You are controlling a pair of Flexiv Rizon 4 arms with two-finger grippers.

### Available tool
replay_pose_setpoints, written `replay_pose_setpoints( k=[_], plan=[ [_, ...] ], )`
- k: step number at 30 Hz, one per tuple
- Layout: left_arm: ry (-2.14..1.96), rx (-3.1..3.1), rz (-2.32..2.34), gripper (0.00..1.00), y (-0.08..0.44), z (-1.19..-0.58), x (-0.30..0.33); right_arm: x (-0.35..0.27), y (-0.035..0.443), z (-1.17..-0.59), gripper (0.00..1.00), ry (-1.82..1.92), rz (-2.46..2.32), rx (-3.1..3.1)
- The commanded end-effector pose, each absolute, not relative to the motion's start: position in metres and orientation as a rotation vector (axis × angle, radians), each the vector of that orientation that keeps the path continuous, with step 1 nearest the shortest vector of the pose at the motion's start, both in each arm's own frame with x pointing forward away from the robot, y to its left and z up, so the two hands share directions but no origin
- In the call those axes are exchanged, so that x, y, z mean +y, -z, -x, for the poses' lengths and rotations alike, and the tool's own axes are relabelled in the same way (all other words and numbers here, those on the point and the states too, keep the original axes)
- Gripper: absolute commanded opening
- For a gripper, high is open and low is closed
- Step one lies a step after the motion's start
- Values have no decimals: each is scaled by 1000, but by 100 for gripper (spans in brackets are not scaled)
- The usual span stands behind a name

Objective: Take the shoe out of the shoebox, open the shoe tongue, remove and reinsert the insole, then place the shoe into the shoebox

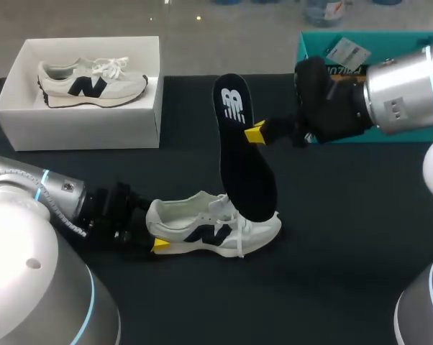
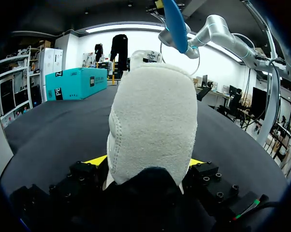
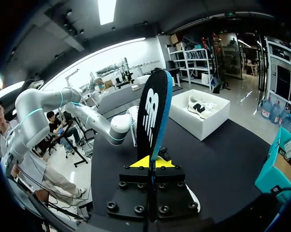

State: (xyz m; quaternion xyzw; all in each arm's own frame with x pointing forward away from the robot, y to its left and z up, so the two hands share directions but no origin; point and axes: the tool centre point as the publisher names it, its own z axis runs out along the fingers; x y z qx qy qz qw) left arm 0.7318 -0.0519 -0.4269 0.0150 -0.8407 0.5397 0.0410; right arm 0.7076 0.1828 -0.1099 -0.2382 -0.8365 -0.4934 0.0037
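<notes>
A white sneaker [image 1: 216, 226] with a dark logo lies on its sole on the black table [image 1: 346, 237], toe to the right. My left gripper [image 1: 156, 231] grips its heel from both sides. In the left wrist view the heel [image 2: 152, 121] fills the gap between the yellow tips of that gripper [image 2: 145, 162]. My right gripper [image 1: 254, 134] is shut on the edge of a black insole [image 1: 242, 158]. The insole stands tilted, its lower end in the air above the sneaker's toe. Seen from the right wrist, the insole [image 3: 152, 116] rises upright from the gripper [image 3: 150, 163].
A white shoebox [image 1: 80, 122] stands at the back left with a second sneaker [image 1: 87, 83] inside. A teal box [image 1: 310, 47] sits at the back right, behind my right arm. Bare black tabletop lies in front of the sneaker.
</notes>
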Motion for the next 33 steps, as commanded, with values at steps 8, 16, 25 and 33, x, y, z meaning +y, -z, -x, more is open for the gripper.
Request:
replay_pose_setpoints(
  k=[8,16,25,33],
  plan=[
    [-1651,-2575,-46,0,429,-732,-53,170,112,-706,0,1526,646,-2490],
    [-1651,-2575,-46,0,429,-732,-53,146,94,-691,0,1475,681,-2520],
    [-1651,-2575,-46,0,429,-732,-53,135,66,-670,0,1531,755,-2409],
    [-1651,-2575,-46,0,429,-732,-53,136,59,-661,0,1477,745,-2336]
  ],
)
